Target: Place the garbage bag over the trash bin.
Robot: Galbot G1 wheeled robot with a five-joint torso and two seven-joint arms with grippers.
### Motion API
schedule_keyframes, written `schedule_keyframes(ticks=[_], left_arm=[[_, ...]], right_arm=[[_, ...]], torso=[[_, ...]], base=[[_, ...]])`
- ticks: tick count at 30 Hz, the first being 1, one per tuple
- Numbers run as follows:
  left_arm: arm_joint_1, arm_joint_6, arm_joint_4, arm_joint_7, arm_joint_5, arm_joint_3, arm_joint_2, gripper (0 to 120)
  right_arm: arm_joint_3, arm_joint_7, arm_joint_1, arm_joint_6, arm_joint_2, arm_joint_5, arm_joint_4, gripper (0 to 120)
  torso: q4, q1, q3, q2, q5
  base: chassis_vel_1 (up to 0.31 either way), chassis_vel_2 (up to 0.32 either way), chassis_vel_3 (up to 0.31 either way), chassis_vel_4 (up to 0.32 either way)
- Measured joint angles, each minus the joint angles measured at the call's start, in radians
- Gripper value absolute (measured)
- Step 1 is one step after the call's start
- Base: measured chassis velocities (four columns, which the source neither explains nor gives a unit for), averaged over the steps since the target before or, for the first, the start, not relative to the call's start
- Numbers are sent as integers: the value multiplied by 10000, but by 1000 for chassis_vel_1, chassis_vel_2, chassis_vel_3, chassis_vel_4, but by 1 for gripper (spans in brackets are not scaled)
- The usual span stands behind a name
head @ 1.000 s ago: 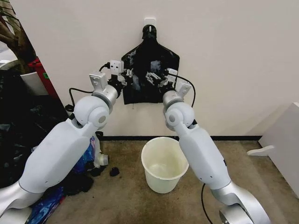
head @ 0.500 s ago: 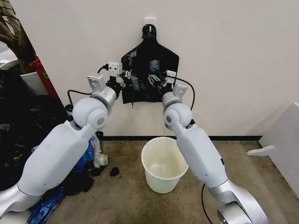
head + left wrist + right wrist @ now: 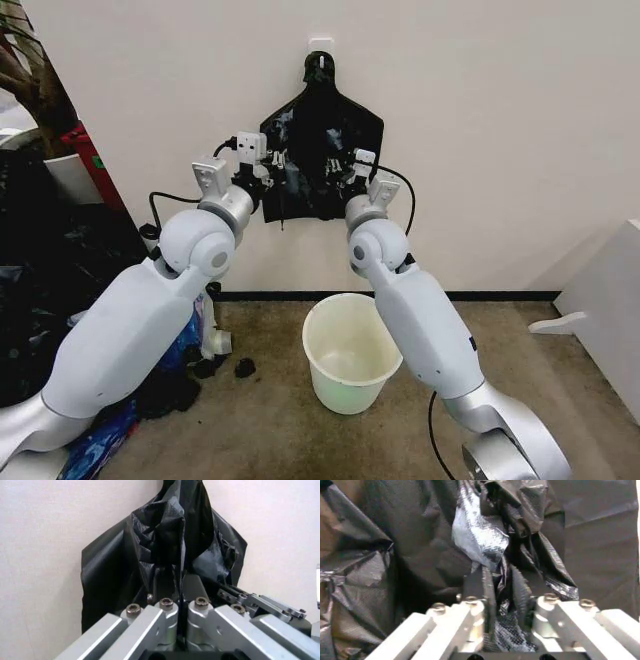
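Both arms raised and extended forward toward the wall, elbows bent, wrists side by side at about the same height. Left gripper (image 3: pixel 278 172) fingers (image 3: pixel 167 588) pressed together, pinching a fold of the garbage bag (image 3: pixel 322 140). Right gripper (image 3: pixel 333 170) fingers (image 3: pixel 479 588) nearly together, black film of the same bag caught between them.

Black bag bundle hanging on wall (image 3: pixel 322 140): one
Cream-white trash bin (image 3: pixel 350 352): one
Robot arms: two
End effectors: two, left end effector (image 3: pixel 272 168), right end effector (image 3: pixel 335 168)
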State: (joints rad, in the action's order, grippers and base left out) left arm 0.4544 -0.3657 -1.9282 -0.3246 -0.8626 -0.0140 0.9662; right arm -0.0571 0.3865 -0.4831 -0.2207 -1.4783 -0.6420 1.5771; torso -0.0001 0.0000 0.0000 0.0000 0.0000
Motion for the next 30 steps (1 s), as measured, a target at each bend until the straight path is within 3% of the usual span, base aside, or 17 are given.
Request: schedule_keyframes(ticks=[3,14,20,30], left_arm=[[32,-15,-12,-5,0,-84,-47,0],[193,-14,105,-8,-1,-472,-77,0],[908,102,28,-45,14,-877,-257,0],[2385,188,-738,-218,29,-1010,-335,0]], right_arm=[[-66,41,-3,3,-3,-119,40,0],[-148,191,-587,-68,357,-1102,1151,0],[-443,128,-1897,-145,1071,-2066,2720,0],[-1232,-432,-4562,-158,1299,-1887,4342,0]], torso=[[1,0,0,0,1],[1,0,0,0,0],[-2,-1,-2,3,2],[-1,0,-1,2,2]], base=[[0,0,0,0],[0,0,0,0],[0,0,0,0],[0,0,0,0]])
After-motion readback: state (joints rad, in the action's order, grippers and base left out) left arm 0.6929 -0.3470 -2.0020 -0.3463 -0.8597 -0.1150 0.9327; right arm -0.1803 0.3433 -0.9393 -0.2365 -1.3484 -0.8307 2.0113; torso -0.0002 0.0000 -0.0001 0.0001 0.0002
